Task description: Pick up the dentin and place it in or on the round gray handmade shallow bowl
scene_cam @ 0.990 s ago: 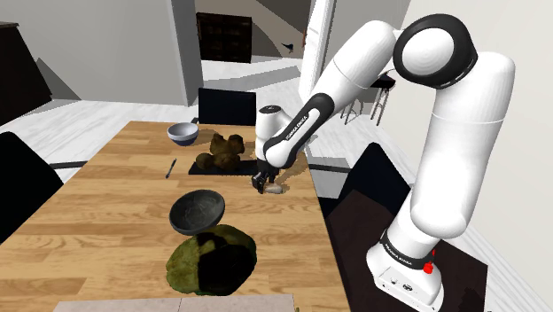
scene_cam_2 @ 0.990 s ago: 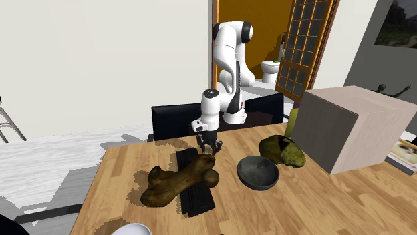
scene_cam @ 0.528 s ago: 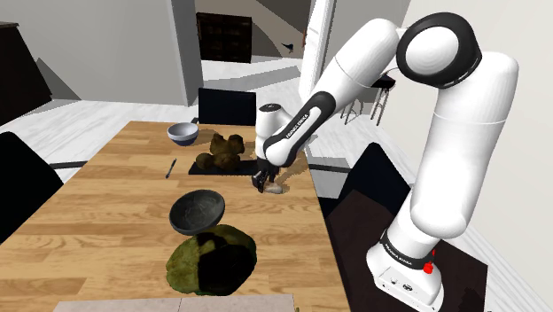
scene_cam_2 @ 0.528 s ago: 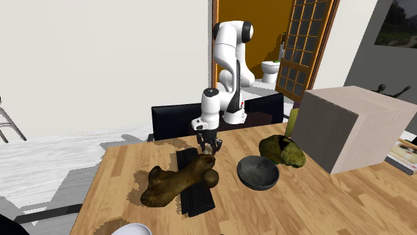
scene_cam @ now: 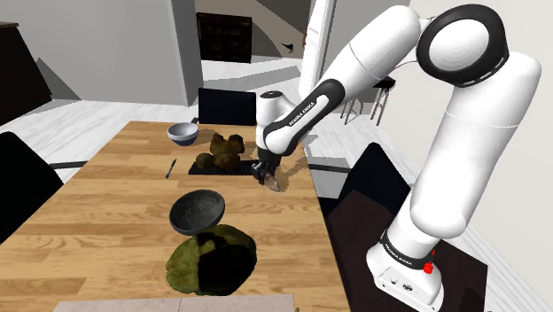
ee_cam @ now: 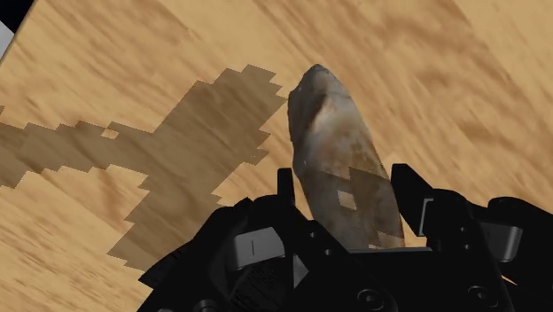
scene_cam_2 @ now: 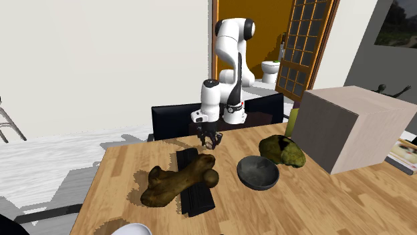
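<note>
The dentin [ee_cam: 337,159] is a pale brownish, tooth-shaped piece, clasped between my black fingers and sticking out past their tips. My gripper [ee_cam: 344,191] is shut on it and hangs a little above the wooden table [scene_cam: 106,204], near the edge on the shoulder view's right. There the gripper [scene_cam: 266,175] and the dentin [scene_cam: 274,183] are beside a black mat. The round dark gray shallow bowl [scene_cam: 197,211] sits on the table nearer the camera, apart from the gripper. In the second exterior view the gripper [scene_cam_2: 212,140] is behind and left of the bowl [scene_cam_2: 258,172].
A brown bone-shaped thing [scene_cam_2: 180,180] lies on a black mat [scene_cam_2: 195,193] by the gripper. A green lumpy mass [scene_cam: 213,259] lies past the gray bowl, a white-blue bowl [scene_cam: 183,133] and a thin utensil [scene_cam: 170,167] farther off. A large box [scene_cam_2: 344,127] stands at the second exterior view's right.
The gripper has risen off the table with the dentin in it and tilted; the arm's elbow has swung upward. Nothing else moved.
</note>
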{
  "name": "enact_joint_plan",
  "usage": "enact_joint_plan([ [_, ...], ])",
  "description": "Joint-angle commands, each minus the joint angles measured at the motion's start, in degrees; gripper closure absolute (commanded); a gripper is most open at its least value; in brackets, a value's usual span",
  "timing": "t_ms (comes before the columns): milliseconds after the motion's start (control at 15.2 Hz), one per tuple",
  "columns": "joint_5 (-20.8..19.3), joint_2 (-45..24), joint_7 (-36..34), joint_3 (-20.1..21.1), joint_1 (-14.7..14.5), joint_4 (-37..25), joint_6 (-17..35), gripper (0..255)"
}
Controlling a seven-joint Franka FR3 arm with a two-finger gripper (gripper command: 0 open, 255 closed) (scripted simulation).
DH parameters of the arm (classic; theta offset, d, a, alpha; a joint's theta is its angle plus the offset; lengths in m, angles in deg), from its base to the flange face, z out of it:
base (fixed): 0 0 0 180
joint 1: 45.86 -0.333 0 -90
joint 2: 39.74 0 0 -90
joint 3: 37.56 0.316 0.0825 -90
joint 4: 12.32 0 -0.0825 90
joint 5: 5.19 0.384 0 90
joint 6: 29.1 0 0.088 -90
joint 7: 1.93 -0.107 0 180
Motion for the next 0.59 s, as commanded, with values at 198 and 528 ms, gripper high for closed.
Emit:
enact_joint_plan([
  [198, 0.9, 3.2, 0.7, 0.2, 0.0, -0.7, -3.9, 255],
  [528, 1.6, 6.2, 1.3, 0.3, 0.0, -1.7, -7.8, 255],
])
